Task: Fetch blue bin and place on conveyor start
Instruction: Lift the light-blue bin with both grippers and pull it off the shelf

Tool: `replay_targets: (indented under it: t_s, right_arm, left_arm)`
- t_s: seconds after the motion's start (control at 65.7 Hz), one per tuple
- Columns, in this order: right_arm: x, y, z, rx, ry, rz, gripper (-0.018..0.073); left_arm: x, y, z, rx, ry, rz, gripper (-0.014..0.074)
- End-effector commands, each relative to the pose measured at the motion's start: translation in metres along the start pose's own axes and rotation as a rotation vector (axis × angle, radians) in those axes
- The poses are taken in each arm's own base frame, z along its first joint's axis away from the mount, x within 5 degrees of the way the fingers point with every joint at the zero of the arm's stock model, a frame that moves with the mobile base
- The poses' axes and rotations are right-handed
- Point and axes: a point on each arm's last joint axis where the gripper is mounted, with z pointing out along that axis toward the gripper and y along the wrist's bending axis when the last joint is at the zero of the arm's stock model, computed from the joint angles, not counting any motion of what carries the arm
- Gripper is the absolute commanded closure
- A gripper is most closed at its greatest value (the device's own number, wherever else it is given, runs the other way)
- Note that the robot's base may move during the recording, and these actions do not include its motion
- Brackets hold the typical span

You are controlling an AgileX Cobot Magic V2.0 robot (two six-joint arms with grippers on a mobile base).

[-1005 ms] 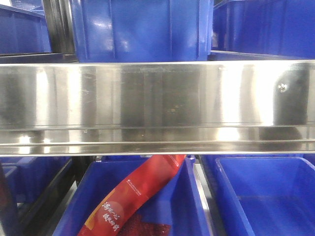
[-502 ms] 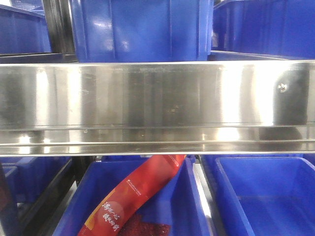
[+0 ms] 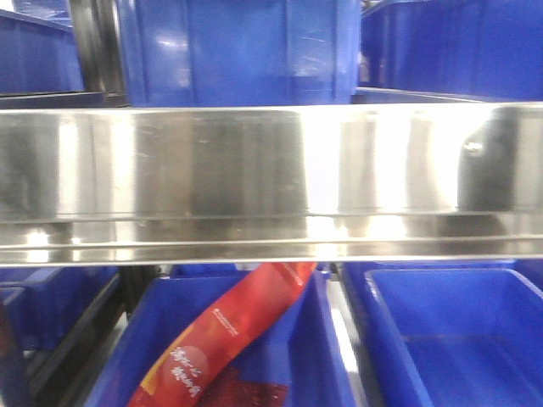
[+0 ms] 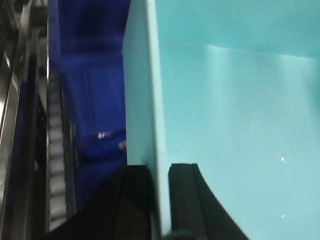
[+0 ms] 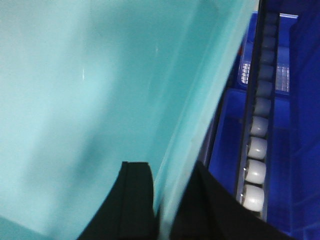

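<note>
Judging by both wrist views, the blue bin (image 4: 225, 125) is pinched at opposite walls by left hand (image 4: 159, 200) and right hand (image 5: 165, 210), closed tight, probably for balanced carrying.

The blue bin (image 4: 230, 125) is a pale turquoise, smooth plastic tub filling the right of the left wrist view, with its wall edge running top to bottom. In the right wrist view it covers the left and middle, its rim slanting. Its wall sits pinched in the left gripper (image 4: 160, 170) and the right gripper (image 5: 167, 170).
</note>
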Motion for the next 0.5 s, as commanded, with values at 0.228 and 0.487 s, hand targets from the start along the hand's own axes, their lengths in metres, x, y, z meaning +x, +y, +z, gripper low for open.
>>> replay_targets:
  t_s: [0.228,0.487]
  right_arm:
    - [-0.0028,-0.0018,0.0015,0.009,-0.02,-0.033,0.0711]
    - [-0.0029,-0.0017,0.0033,0.007,-0.016,-0.032,0.0711]
  left_arm:
    - [-0.0245,-0.0066,-0.0132,0.068,-0.26,-0.023,0.0707]
    - [-0.0243,-0.0066,-0.0132,0.068,-0.258,-0.023,0.0707]
